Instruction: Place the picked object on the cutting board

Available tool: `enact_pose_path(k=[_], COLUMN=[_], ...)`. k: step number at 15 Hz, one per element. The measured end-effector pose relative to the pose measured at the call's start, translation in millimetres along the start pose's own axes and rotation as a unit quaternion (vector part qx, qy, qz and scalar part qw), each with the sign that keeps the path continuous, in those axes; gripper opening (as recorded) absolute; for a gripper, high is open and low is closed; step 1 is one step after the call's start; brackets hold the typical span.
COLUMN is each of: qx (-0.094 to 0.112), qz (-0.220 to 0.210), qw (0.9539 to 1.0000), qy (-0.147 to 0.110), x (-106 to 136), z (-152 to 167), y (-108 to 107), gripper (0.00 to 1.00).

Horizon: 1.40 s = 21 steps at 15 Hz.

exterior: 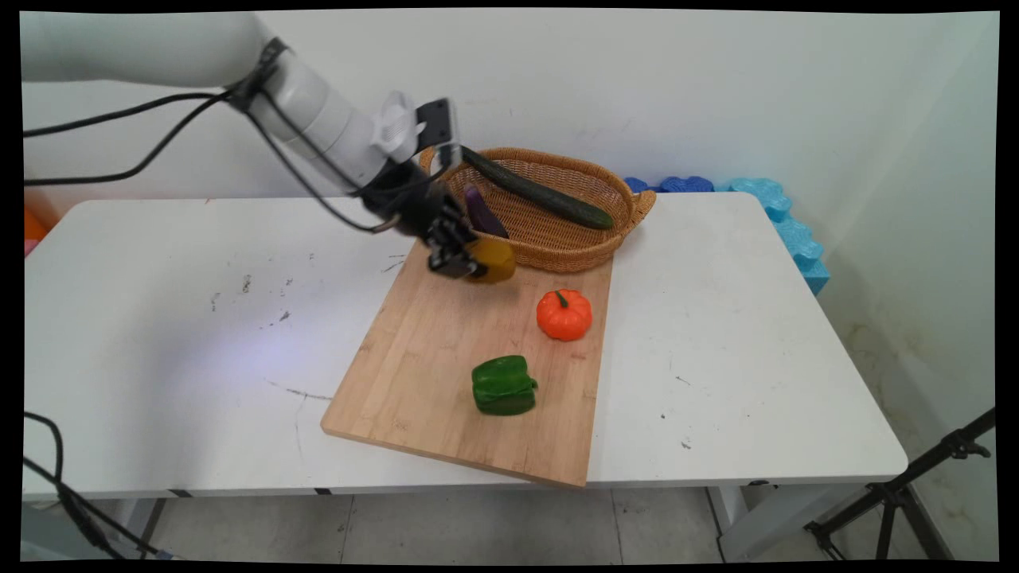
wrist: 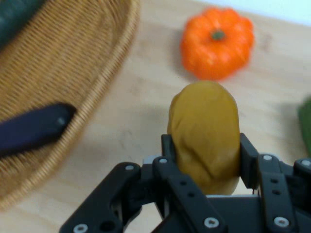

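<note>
Above the cutting board's [exterior: 446, 374] far end | gripper [wrist: 204, 160] fingers pinch yellow potato [wrist: 205, 133], long axis along them | basket [exterior: 557, 239] rim just beside, pumpkin [exterior: 564, 314] ahead.

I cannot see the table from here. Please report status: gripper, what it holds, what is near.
Gripper shut on potato, above cutting board. Basket close beside, cucumber and eggplant inside. Pumpkin, green pepper on board.
</note>
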Motion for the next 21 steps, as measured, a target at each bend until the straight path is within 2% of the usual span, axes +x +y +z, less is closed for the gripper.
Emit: enact_pose_path(k=[7, 14, 20, 21], qx=[-0.040, -0.066, -0.079, -0.081], qz=[0.005, 0.003, -0.001, -0.002], qw=[0.9987, 0.9964, 0.9951, 0.9949], qy=[-0.032, -0.053, -0.058, -0.059], x=[-47.6, -83.3, -99.0, -101.5], z=[-15.4, -4.6, 11.2, 14.3], y=[32.6, 45.9, 51.2, 52.0], gripper=[0.00, 0.00, 0.00, 1.00])
